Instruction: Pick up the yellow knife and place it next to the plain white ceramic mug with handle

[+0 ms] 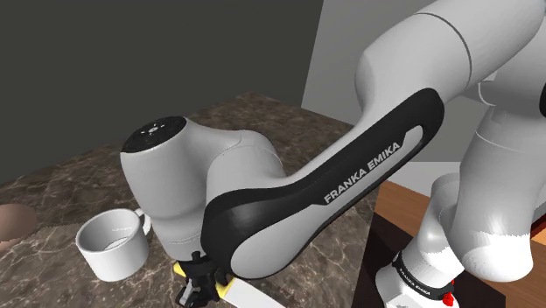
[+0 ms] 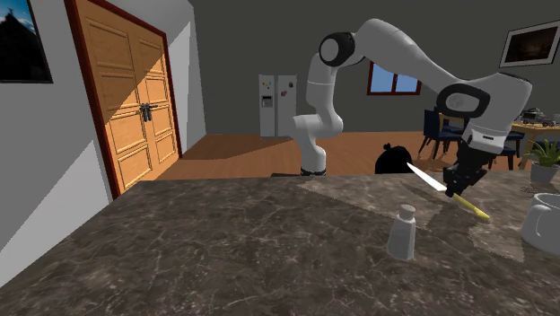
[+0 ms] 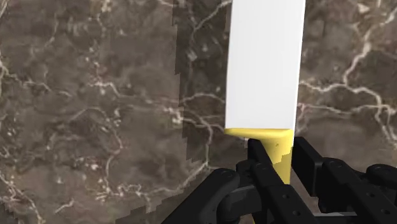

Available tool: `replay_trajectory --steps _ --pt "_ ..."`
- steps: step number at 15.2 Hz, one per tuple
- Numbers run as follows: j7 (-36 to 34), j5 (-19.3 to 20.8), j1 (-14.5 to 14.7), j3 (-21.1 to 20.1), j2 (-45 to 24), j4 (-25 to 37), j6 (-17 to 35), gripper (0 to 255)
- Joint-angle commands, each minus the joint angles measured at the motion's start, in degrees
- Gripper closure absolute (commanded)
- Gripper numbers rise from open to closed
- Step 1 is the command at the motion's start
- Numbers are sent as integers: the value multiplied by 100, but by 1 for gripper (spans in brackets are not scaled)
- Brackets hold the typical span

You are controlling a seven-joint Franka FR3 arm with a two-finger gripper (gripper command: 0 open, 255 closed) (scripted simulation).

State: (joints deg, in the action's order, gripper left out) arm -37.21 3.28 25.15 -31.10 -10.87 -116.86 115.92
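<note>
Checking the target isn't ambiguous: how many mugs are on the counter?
1: a white mug stands on the counter at the shoulder view's lower left, near the gripper holding the knife. The arm covers some counter, so another may be hidden.

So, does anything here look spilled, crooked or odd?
Nothing spilled. The knife with yellow handle and white blade hangs slanted above the dark marble counter, clasped at its handle by the black gripper. The white handled mug stands upright.
</note>
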Motion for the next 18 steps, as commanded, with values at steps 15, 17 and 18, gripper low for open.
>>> replay_trajectory --steps 15,17,18 --pt "78 -107 -25 -22 174 551 -699 0" --pt "78 -108 -25 -22 174 551 -699 0" --pt "78 -108 -25 -22 174 551 -699 0"
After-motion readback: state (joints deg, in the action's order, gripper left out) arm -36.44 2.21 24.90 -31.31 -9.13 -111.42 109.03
